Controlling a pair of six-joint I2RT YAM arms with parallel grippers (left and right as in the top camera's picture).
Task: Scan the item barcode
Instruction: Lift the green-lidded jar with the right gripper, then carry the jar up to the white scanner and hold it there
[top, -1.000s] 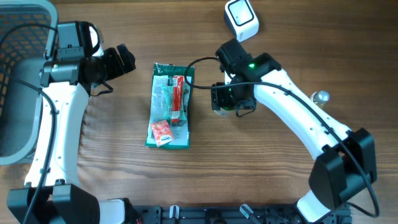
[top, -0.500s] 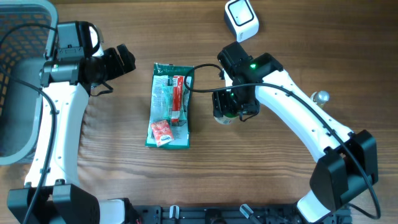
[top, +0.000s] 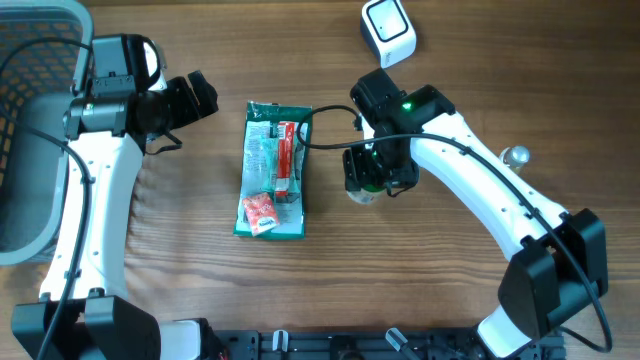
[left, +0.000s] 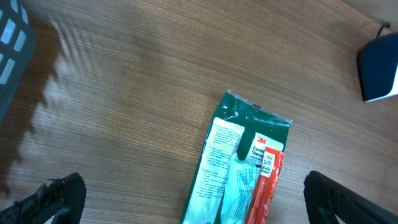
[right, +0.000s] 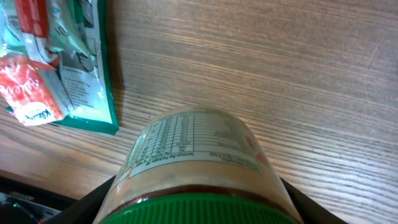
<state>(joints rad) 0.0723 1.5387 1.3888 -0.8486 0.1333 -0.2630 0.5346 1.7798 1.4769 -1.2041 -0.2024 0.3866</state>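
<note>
A green packet (top: 273, 170) was seen lying flat at frame centre. Just right of it, the jar (right: 198, 155) was clamped in the right gripper (top: 365, 180). The left gripper (top: 207, 97), upper left, was held wide apart and empty. The jar's label would best be turned squarely toward the scanner (top: 388, 30) at the top edge.

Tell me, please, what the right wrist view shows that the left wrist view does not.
Only the right wrist view shows the green-lidded jar, gripped in the right claw, and a small red sachet. Only the left wrist view shows the basket corner and what looks like the scanner at the right edge. Both show the green packet lying on the wooden table.
</note>
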